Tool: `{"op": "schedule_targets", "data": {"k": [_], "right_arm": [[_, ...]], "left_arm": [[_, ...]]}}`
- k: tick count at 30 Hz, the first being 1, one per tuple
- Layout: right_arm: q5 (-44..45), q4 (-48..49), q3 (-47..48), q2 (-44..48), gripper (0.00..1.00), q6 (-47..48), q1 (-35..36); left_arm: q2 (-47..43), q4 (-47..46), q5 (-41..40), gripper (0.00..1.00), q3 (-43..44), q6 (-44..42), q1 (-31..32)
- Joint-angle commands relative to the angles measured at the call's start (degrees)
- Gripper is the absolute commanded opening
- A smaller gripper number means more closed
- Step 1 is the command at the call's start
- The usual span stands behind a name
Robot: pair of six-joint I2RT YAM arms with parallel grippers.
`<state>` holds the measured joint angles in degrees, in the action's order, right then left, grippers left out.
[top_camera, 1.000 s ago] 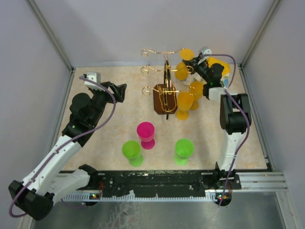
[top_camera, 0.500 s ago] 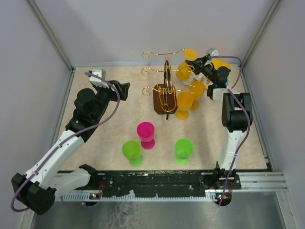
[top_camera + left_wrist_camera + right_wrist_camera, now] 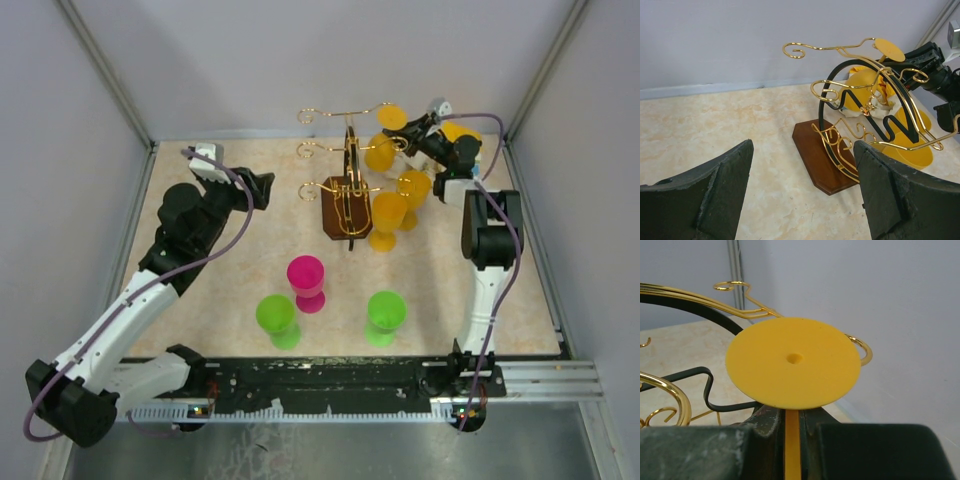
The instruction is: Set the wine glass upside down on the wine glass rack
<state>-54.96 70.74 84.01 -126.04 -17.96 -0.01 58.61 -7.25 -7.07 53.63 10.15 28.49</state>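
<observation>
1. Right claw [image 3: 792, 437]: closed on the stem of the yellow wine glass [image 3: 792, 362]. The stem runs vertically between both fingers. The glass is inverted, with its round foot uppermost and its bowl below.

2. Position of the glass: at the far right side of the wine glass rack [image 3: 335, 212], at the height of the uppermost gold arm. In the right wrist view, the foot covers part of that arm. One curled wire end shows at the disc's right edge and one loop behind it to the left. I cannot tell whether the foot touches the wire.

3. Left claw [image 3: 802, 167]: open and holding nothing. Both fingers are spread wide, with the rack's brown wooden base between them in the left wrist view. The claw sits left of the rack and well apart from it.

4. Rack: upright on the beige table [image 3: 220, 280], near the back wall.

5. Other items: two more yellow glasses [image 3: 388, 215] are just beside the rack's right side. A pink glass [image 3: 306, 280] and two green glasses [image 3: 275, 315] stand upright nearer my bases, well apart from the rack.
</observation>
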Motion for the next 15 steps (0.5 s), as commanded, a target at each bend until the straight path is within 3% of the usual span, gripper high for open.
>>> {"op": "schedule_targets", "data": {"k": [1, 15], "right_arm": [[-1.41, 2.31, 4.96, -1.42, 0.00, -0.87, 0.09], [-3.31, 0.19, 14.31, -6.90, 0.00, -3.27, 0.14]], "left_arm": [[0.08, -0.49, -0.05, 0.87, 2.10, -1.09, -0.34], [1.05, -1.32, 0.41, 0.87, 1.92, -1.40, -0.63]]}}
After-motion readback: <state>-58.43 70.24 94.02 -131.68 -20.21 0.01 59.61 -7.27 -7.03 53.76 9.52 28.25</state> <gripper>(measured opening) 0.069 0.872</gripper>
